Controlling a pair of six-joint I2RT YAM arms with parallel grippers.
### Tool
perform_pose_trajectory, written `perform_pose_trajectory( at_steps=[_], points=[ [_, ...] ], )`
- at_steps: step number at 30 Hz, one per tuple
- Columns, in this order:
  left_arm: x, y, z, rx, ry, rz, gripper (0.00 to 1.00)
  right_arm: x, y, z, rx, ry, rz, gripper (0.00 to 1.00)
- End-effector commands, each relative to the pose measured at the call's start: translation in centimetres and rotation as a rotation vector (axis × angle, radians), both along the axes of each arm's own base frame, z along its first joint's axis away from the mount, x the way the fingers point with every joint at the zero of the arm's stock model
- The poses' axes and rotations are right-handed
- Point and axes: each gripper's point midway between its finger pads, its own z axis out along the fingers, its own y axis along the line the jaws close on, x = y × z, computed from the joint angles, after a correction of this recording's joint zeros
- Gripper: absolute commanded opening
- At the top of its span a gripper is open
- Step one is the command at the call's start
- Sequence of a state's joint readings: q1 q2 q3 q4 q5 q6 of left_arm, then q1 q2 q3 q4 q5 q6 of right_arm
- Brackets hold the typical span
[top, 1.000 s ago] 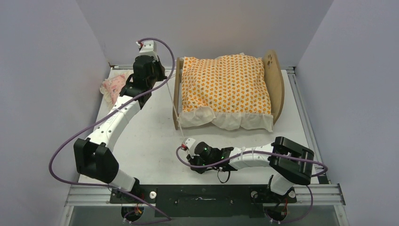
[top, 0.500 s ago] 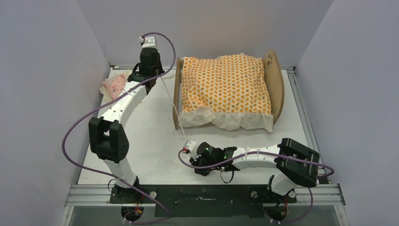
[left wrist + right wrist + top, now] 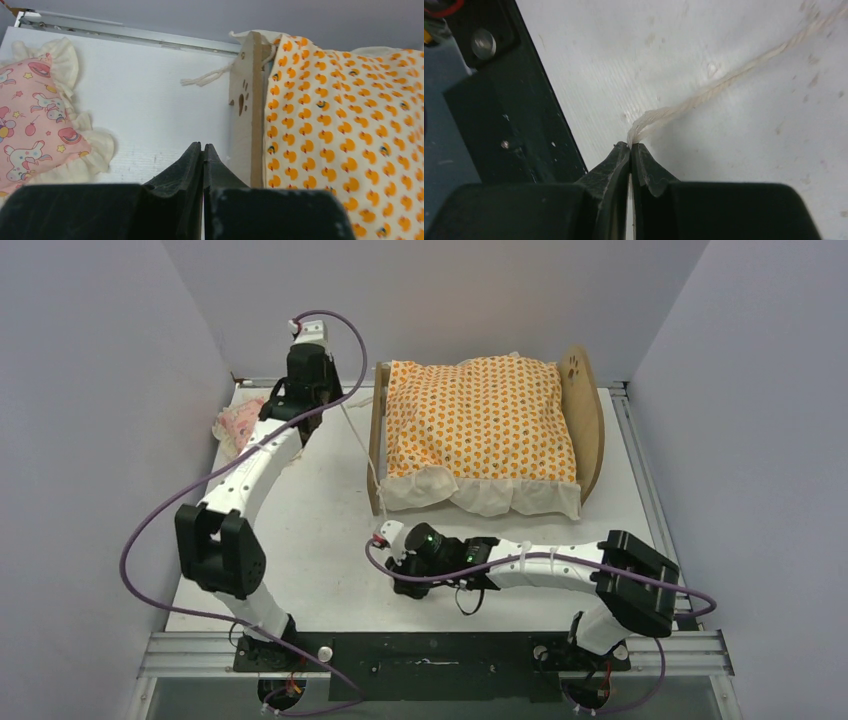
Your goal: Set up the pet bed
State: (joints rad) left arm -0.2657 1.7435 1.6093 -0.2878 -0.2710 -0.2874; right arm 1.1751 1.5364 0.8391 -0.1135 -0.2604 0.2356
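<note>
Pet bed (image 3: 588,425): one, holding one cushion (image 3: 480,420); one pillow (image 3: 238,425) apart.

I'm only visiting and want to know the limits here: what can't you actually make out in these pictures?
- Top view: the base of the pet bed, covered by the duck-print cushion.
- Left wrist view: part of the pink pillow, cut off by the left edge.
- Right wrist view: where the string leads from the right end effector, cut off at the top-right corner.
</note>
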Motion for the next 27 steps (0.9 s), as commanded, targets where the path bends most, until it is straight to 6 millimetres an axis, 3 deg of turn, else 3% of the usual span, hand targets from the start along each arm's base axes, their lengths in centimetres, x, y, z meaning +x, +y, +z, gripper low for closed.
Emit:
perform_pose_trajectory(
  at_steps=[1, 5, 8, 12, 16, 19, 22, 24, 27],
  points=[
    [-5.1, -1.2, 9.2, -0.129, -0.181, -0.119, 0.00, 4.1, 4.8, 6.3, 0.186, -0.070, -0.036, 0.05],
    [-8.8, -1.0, 6.4, -0.150, -0.089, -0.137, 0.00, 7.7, 8.1, 10.8, 0.292, -0.121, -0.053, 0.05],
    [-12.0, -0.9, 3.4, -0.205, 0.000, -0.132, 0.00, 8.7, 10.4, 13.2, 0.363, -0.128, -0.024, 0.05],
    [-16.8, -0.2, -0.5, -0.269, 0.129, -0.086, 0.00, 9.4, 13.4, 14.5, 0.430, -0.124, 0.011, 0.05],
    [-22.4, 1.9, -2.6, -0.277, 0.192, -0.018, 0.00, 9.5, 15.5, 15.5, 0.493, -0.111, 0.023, 0.05],
    [-26.0, 3.8, -4.8, -0.284, 0.215, 0.060, 0.04, 9.0, 16.6, 15.2, 0.496, -0.087, 0.051, 0.06],
    [-29.2, 5.9, -8.0, -0.273, 0.243, 0.161, 0.08, 8.5, 16.6, 15.5, 0.484, -0.072, 0.079, 0.15],
    [-30.7, 6.7, -9.0, -0.273, 0.249, 0.194, 0.10, 8.7, 15.4, 16.1, 0.460, -0.085, 0.076, 0.31],
    [-31.8, 7.3, -8.2, -0.297, 0.202, 0.218, 0.35, 10.0, 12.2, 17.7, 0.409, -0.126, 0.038, 0.48]
  ],
)
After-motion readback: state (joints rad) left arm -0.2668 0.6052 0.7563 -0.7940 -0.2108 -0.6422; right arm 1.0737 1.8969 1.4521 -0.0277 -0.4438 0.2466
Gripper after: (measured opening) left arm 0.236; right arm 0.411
